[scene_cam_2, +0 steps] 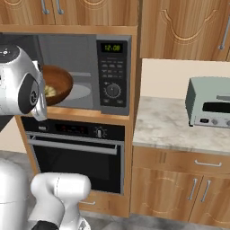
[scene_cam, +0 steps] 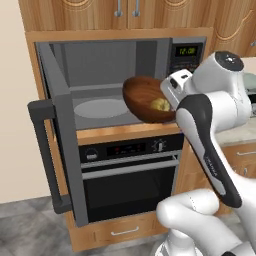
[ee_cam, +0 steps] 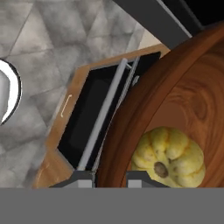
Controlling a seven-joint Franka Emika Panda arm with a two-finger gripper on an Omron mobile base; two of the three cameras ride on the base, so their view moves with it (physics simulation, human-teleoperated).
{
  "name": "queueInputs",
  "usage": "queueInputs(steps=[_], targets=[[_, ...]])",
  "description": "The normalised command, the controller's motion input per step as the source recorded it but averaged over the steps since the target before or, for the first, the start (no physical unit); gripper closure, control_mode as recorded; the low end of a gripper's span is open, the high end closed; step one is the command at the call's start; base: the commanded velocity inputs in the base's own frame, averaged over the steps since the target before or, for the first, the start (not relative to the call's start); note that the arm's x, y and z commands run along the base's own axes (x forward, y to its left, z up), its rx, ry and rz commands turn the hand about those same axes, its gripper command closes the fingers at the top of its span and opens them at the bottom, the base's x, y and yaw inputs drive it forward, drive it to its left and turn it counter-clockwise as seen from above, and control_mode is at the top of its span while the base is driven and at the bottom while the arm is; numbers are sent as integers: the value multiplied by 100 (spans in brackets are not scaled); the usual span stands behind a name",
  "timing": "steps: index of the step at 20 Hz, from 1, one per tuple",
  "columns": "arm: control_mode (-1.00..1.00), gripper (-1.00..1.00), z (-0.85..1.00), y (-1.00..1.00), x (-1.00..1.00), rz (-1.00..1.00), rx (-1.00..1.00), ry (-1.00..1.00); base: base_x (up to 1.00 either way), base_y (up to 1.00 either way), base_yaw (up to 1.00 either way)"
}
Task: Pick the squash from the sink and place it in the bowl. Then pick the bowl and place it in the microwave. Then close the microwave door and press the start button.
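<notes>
The brown wooden bowl (scene_cam: 142, 95) hangs tilted at the mouth of the open microwave (scene_cam: 105, 60), toward its right side. The yellow squash (scene_cam: 160, 105) lies inside the bowl. In the hand view my gripper (ee_cam: 110, 178) is shut on the bowl (ee_cam: 183, 100) rim, one fingertip on each side of it, with the squash (ee_cam: 170, 155) just beyond. From the right, the bowl (scene_cam_2: 60, 81) and squash (scene_cam_2: 49, 91) show partly behind my arm. The microwave door (scene_cam: 62, 150) stands swung out to the left. The button panel (scene_cam_2: 112, 76) with its green clock is at the microwave's right.
A black wall oven (scene_cam: 130, 170) with a horizontal handle sits right under the microwave. A white turntable plate (scene_cam: 100, 107) lies on the microwave floor. To the right, a pale green toaster oven (scene_cam_2: 209, 102) stands on the marble counter (scene_cam_2: 170, 126). Wooden cabinets surround everything.
</notes>
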Motion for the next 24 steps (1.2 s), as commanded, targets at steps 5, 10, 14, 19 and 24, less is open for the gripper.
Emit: queueInputs(steps=[5,10,14,19,24], targets=[[-100,100,-47,36,100,13,-1,0,0,0,0],[-100,100,-5,40,100,6,-5,0,0,0,0],[-100,100,0,27,100,0,-11,0,0,0,0],[-100,100,-8,38,100,0,-10,6,0,0,0],[-100,100,-17,17,87,0,-2,12,0,0,0]])
